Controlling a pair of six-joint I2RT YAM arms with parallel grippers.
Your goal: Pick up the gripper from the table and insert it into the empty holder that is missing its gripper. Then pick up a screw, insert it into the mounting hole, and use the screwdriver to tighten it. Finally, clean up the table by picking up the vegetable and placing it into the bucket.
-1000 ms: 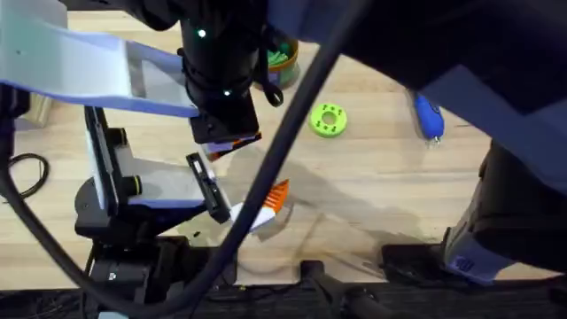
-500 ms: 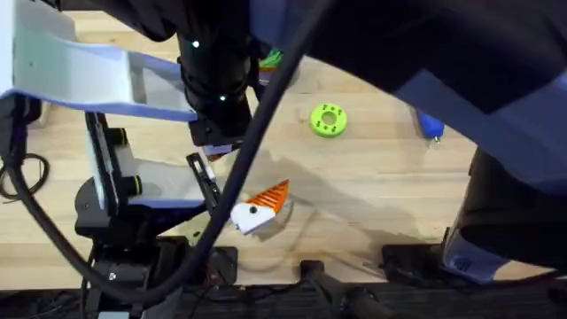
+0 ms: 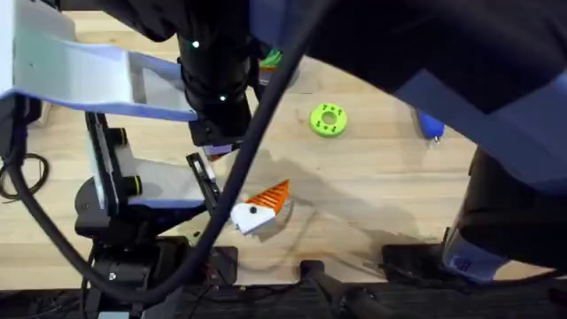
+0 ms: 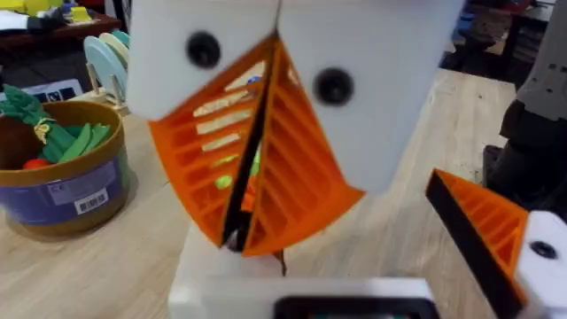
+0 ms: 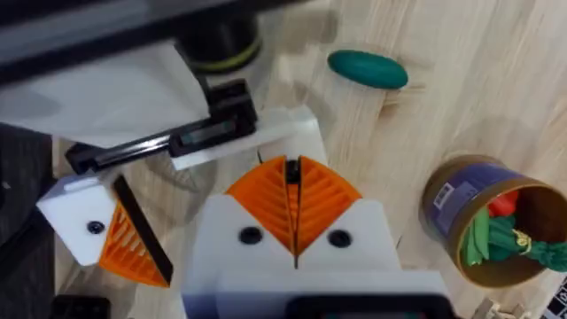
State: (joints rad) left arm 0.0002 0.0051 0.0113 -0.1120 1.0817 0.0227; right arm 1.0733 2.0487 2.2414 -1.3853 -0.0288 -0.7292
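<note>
My right gripper (image 5: 292,168) (image 4: 237,241) points down, its orange pads shut together, tips just over the plain white holder (image 5: 288,133) (image 4: 266,288) on my left arm's tip. A small dark thing shows between the pad tips. My left gripper (image 3: 229,182) stands wide open, with its one orange finger (image 3: 270,199) (image 5: 124,244) (image 4: 483,230) off to the side. The loose gripper is out of view. The blue screwdriver (image 3: 430,122) lies at the far right. A green vegetable (image 5: 368,68) lies on the table beyond the holder. The bucket (image 5: 478,221) (image 4: 62,186) holds other toy vegetables.
A green round disc (image 3: 329,120) with holes lies mid-table. My right arm crosses high over the table, dark and large, and a black cable (image 3: 266,115) hangs across the middle. Bare wood (image 3: 372,186) lies between the disc and the front edge.
Since a second ago my right arm has shifted slightly down and left and the cable has swung left, uncovering the left gripper's orange finger. Nothing moved in the last half second.
</note>
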